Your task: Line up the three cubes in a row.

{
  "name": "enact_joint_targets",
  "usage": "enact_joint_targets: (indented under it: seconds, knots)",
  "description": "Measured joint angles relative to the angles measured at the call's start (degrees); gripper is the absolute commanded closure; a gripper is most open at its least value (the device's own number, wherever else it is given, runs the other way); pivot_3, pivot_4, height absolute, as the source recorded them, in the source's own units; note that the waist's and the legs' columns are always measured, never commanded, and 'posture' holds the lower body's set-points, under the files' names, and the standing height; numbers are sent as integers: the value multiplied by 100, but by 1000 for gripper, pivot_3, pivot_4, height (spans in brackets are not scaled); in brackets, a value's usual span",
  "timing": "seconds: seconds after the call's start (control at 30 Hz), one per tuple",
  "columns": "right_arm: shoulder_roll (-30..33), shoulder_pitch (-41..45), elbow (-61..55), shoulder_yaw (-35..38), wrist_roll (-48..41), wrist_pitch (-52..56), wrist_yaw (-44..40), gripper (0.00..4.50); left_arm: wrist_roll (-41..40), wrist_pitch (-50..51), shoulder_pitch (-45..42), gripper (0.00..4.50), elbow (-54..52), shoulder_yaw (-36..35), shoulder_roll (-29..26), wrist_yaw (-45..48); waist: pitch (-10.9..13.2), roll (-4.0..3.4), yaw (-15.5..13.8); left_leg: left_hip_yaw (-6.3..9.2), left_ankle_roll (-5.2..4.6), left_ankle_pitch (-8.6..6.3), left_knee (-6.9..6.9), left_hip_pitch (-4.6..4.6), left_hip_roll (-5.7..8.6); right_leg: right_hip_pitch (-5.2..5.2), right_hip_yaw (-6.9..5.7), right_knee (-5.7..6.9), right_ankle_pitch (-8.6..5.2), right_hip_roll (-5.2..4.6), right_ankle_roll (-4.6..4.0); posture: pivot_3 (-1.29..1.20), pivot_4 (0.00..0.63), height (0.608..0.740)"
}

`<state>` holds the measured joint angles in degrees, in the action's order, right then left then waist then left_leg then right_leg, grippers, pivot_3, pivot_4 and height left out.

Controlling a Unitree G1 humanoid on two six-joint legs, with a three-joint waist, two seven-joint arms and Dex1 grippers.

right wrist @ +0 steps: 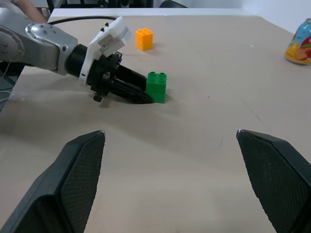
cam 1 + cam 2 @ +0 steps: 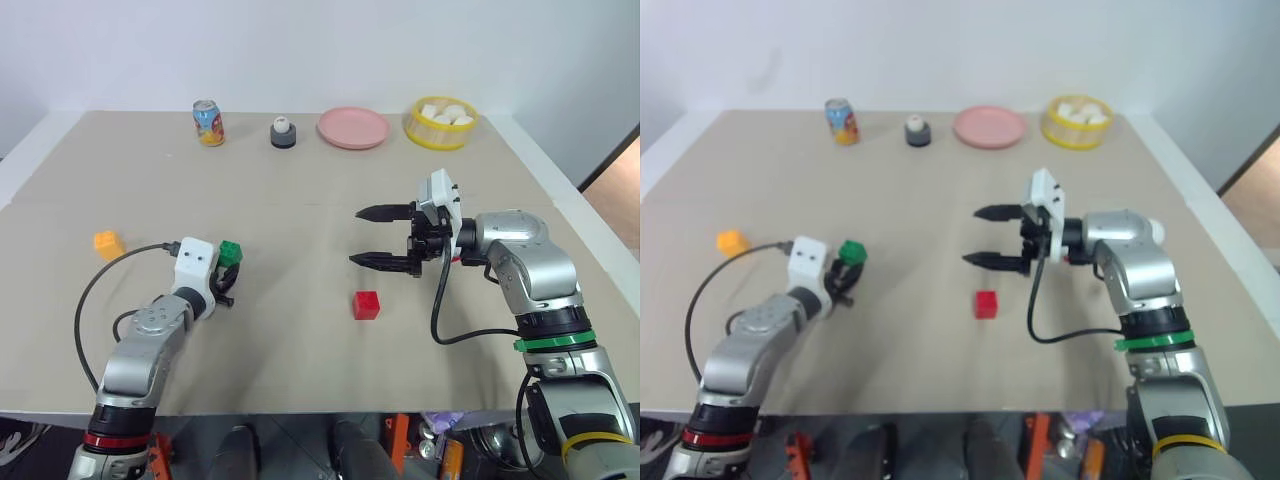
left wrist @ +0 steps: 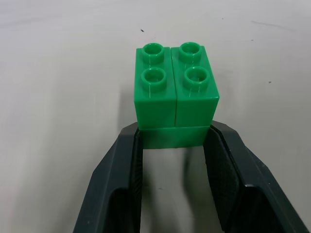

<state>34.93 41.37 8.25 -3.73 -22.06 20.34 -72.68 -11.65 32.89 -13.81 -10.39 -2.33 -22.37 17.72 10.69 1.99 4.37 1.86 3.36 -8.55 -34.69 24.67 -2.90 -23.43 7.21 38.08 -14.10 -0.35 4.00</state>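
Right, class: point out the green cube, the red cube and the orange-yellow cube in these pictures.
green cube (image 3: pixel 175 92), left wrist view, front face below the studs.
red cube (image 2: pixel 366 305), left eye view, middle of the block.
orange-yellow cube (image 1: pixel 144 39), right wrist view, middle of the block.

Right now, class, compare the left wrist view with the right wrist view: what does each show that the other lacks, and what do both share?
Left wrist view alone: the four studs on top of the green cube, seen close, with the left gripper shut on its base. Right wrist view alone: the orange cube, the soda can and the open right gripper. Both share: the green cube, the left gripper's fingers and the tan table.
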Motion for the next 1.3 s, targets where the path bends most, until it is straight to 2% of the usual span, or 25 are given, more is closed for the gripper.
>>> enact_joint_targets:
  seconds: [0.2,0.37,0.57,0.77,0.97,1.3]
  knots:
    - [374,-192,-392,-1,-187,229,-368,0,-234,-1620,-21,3250,127,11,-892,1859,0,-1,-11,-3,8,-6,15,8,0,-6,-1,-1,-19,-6,10,0,150,740]
    - [630,-581,-918,14,-362,389,-468,0,-726,-2620,103,3250,415,94,-1105,3504,0,-1,-11,-3,6,-16,24,9,-1,-10,-5,-1,-27,-6,15,0,150,740]
    - [778,-948,-1793,198,-768,842,-240,0,-1090,-2925,-144,3250,933,546,-980,4861,1,-1,-12,-1,4,-15,13,10,-2,-8,-7,0,-27,-6,11,0,150,740]
    - [1261,-1517,-2443,640,-1233,1251,-147,0,-918,-3323,-722,3250,1742,900,-806,5468,0,0,-39,-3,2,-14,1,10,-3,-1,-6,0,-32,-7,-2,0,150,740]
    - [1592,-2048,-2536,939,-1349,1297,-86,0,-825,-3546,-1193,3250,2385,1007,-666,5788,0,-1,-16,-5,2,-14,3,7,-4,-2,-6,0,-31,-4,-1,0,150,740]
    - [1535,-2047,-2534,1022,-1370,1216,138,0,-492,-3821,-1713,3250,3136,1387,-295,6262,0,-1,-15,-3,2,-14,1,11,-3,-2,-5,0,-21,-4,18,0,150,740]
